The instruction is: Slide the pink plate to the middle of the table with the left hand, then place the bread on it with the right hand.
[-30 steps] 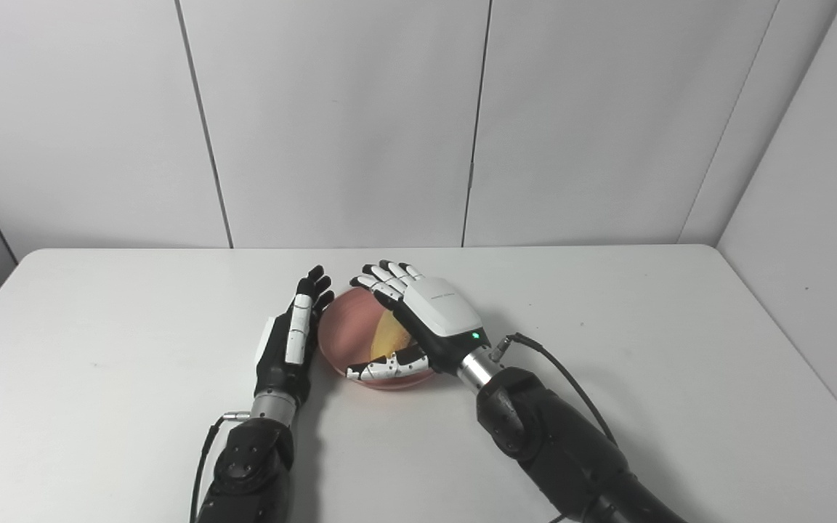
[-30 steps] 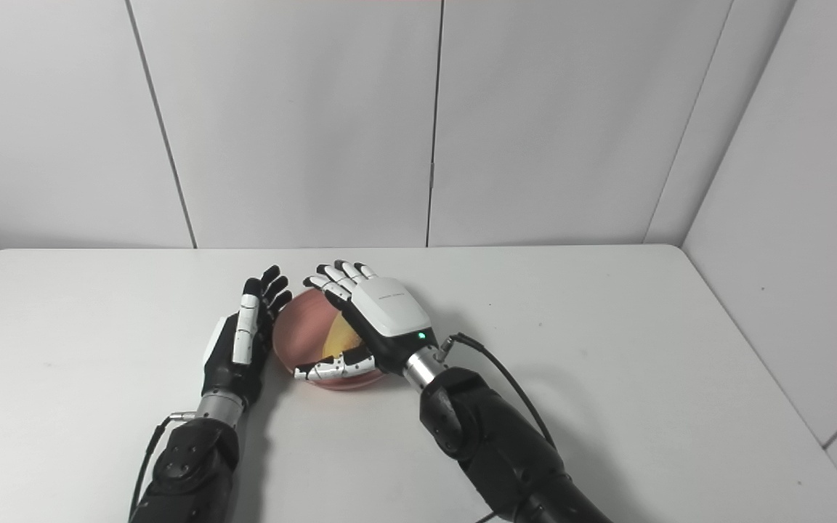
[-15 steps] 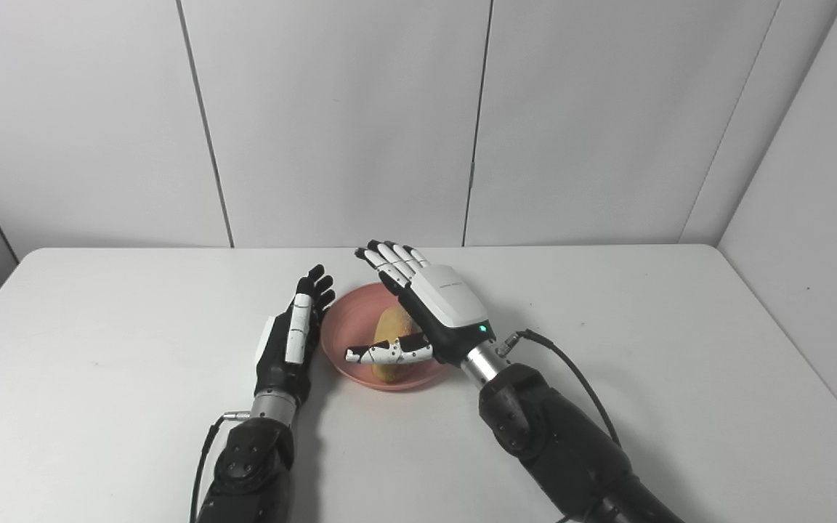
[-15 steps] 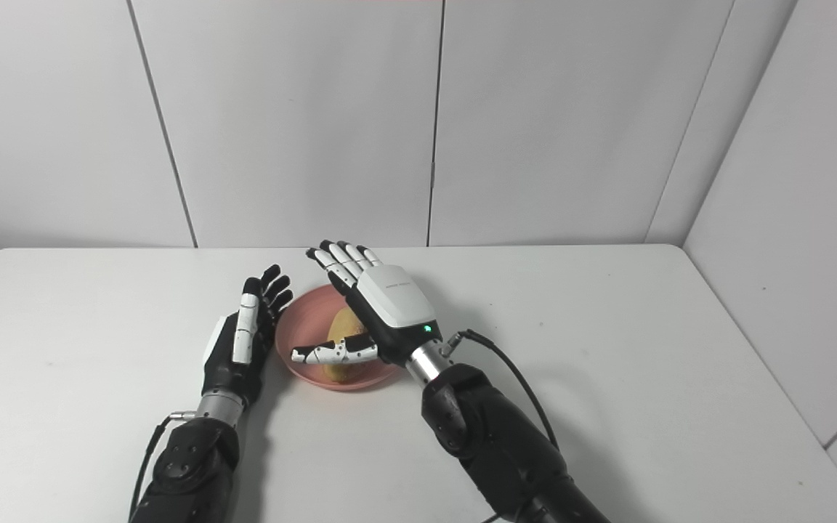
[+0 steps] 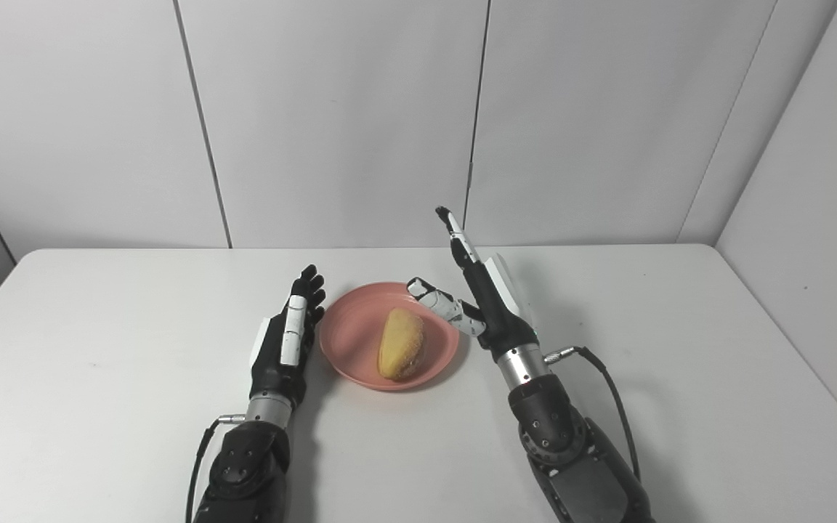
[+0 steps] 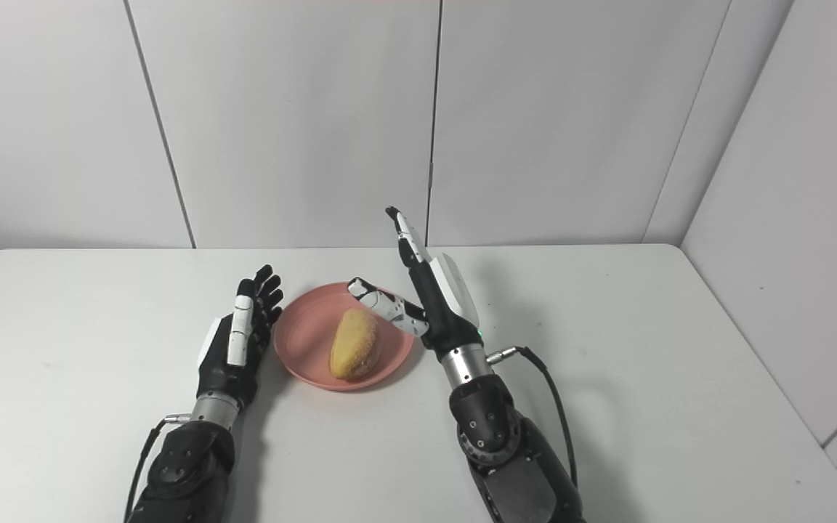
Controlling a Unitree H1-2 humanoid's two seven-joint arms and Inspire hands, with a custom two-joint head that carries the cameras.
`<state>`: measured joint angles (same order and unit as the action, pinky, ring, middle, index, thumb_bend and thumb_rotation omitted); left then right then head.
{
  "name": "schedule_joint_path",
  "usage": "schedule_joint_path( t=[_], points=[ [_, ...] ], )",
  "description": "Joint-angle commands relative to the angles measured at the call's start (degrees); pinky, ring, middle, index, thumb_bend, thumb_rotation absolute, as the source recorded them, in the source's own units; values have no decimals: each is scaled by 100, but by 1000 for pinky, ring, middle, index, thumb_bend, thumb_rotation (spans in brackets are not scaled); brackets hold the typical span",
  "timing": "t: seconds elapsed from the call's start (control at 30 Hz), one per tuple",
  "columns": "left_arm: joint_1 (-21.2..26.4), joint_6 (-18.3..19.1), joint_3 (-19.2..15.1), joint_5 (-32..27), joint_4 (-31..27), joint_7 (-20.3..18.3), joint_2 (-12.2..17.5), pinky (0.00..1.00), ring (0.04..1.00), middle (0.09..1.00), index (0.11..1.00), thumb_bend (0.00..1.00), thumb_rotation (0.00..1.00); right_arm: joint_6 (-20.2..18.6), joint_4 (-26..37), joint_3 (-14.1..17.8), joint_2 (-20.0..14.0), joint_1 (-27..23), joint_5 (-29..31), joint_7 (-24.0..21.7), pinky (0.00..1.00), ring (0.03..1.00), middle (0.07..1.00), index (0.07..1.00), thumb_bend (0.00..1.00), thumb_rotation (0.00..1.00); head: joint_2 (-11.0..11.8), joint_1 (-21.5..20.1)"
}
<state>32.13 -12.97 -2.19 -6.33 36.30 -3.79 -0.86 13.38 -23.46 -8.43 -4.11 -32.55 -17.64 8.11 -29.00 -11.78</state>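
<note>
The pink plate [image 5: 349, 341] sits on the white table near its middle. A golden bread roll [image 5: 401, 353] lies on the plate, right of its centre. My left hand [image 5: 286, 341] is open, edge-on, just left of the plate's rim, close to it or touching. My right hand [image 5: 482, 301] is open and empty, raised beside the plate's right rim, fingers pointing up and away, thumb reaching over the rim. The same scene shows in the right eye view: plate [image 6: 306, 341], bread [image 6: 354, 354], left hand [image 6: 235, 345], right hand [image 6: 434, 298].
The white table [image 5: 99, 363] reaches to grey wall panels at the back and on the right. A black cable [image 5: 607, 385] loops from my right wrist over the table.
My right hand has let go of the bread, lifted off the plate and swung up and to the right. The bread now lies uncovered on the plate. My left hand has hardly moved.
</note>
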Motion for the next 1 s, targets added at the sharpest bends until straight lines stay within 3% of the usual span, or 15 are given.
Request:
schedule_joint_path(
  t=[0.0, 0.23, 0.57, 0.97],
  points=[
    [122, -82, -13, -23, -203, -20, -3, 975, 980, 968, 940, 758, 1000, -142, 199, 137, 61, -131, 204, -51, 967, 1000, 1000, 1000, 661, 951, -5, 6],
    [88, -22, -24, -22, -289, 0, -11, 977, 982, 969, 940, 765, 1000, -327, 89, 343, 133, -47, 545, -186, 977, 1000, 1000, 1000, 639, 965, 2, 32],
    [82, 3, 3, 37, -329, 42, -1, 979, 990, 988, 974, 759, 1000, -263, -225, 363, 175, 16, 671, -257, 1000, 1000, 1000, 1000, 673, 999, 4, 32],
    [96, -18, -14, -6, -319, 18, 0, 986, 993, 993, 975, 768, 1000, -433, -326, 562, 367, 68, 921, -191, 1000, 1000, 1000, 1000, 635, 1000, 0, 12]
  ],
)
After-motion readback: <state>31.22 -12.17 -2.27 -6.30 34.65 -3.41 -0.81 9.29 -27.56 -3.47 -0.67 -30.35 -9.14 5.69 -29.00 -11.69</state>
